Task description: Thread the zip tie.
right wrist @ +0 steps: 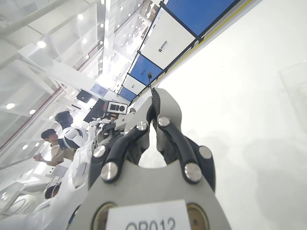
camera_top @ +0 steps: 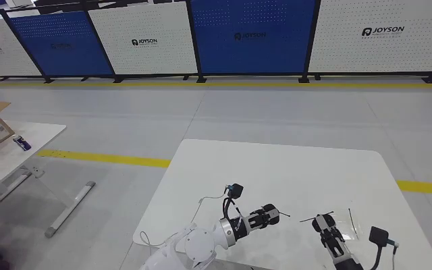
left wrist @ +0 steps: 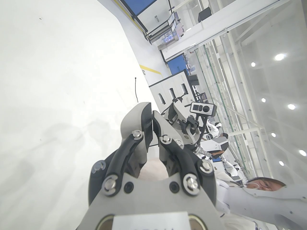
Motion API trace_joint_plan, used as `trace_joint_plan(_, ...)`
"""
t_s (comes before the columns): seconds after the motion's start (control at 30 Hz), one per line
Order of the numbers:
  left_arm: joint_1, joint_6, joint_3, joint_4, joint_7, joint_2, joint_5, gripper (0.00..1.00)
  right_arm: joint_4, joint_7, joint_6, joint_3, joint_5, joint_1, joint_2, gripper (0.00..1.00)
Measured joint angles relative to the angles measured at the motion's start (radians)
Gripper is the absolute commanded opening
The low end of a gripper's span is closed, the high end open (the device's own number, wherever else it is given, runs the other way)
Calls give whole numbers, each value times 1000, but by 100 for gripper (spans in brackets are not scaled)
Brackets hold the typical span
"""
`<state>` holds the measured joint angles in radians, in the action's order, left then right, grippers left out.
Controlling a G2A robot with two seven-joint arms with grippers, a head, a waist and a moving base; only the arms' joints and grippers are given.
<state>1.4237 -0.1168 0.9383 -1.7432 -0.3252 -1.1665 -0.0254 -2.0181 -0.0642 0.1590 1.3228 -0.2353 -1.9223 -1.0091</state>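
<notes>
My left gripper (camera_top: 273, 216) (left wrist: 152, 118) hovers over the near part of the white table (camera_top: 283, 169), shut on a thin black zip tie (camera_top: 283, 214) whose short end pokes out toward the other arm. A little to its right, my right gripper (camera_top: 323, 222) (right wrist: 153, 99) is shut on a second black zip tie (camera_top: 312, 218). That tie's small square head (right wrist: 150, 74) sticks out past the fingertips. The two grippers face each other with a small gap between the tie ends. In the left wrist view the right gripper (left wrist: 178, 114) sits just beyond my own fingers.
A third black zip tie (camera_top: 351, 221) (left wrist: 136, 89) lies loose on the table beside the right gripper. A clear plastic sheet (right wrist: 293, 77) lies flat nearby. The table's far half is bare; its edges run close on both sides of the arms.
</notes>
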Motion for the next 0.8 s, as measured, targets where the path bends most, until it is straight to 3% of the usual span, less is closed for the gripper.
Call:
trace_joint_plan(0.27, 0, 0, 0, 0, 0, 0, 0, 0, 5, 6, -3, -3, -13, 5, -1, 0)
trace_joint_plan(0.63, 0, 0, 0, 0, 0, 0, 0, 0, 44, 27, 58, -36, -15, 27, -14, 0)
trace_joint_plan(0.8, 0, 0, 0, 0, 0, 0, 0, 0, 44, 24, 60, -36, -13, 26, -15, 0)
